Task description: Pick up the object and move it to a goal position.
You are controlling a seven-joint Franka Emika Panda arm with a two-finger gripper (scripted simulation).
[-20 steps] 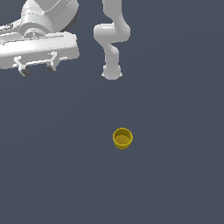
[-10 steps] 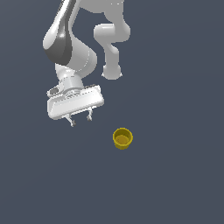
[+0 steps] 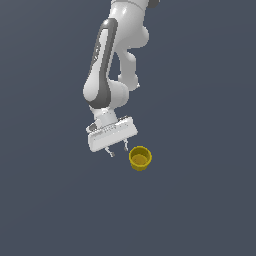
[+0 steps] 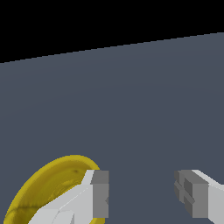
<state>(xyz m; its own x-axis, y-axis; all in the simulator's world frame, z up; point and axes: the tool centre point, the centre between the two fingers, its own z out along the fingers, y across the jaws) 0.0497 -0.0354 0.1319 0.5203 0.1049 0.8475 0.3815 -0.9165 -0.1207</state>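
The object, a small yellow round cup (image 3: pixel 140 158) with an ochre inside, stands upright on the grey floor. My gripper (image 3: pixel 118 150) hangs just beside it, toward the exterior view's left, fingers pointing down and open with nothing between them. In the wrist view the cup (image 4: pixel 48 188) lies partly behind one finger (image 4: pixel 99 194), outside the gap of the gripper (image 4: pixel 146 192); the other finger (image 4: pixel 192 192) stands apart over bare floor.
The white arm (image 3: pixel 107 75) reaches down from the top of the exterior view, its base (image 3: pixel 131 80) behind it. Flat grey floor (image 3: pixel 200 200) surrounds the cup.
The gripper has swept from the upper left of the exterior view down toward the cup and now hangs right beside it. The cup has not moved.
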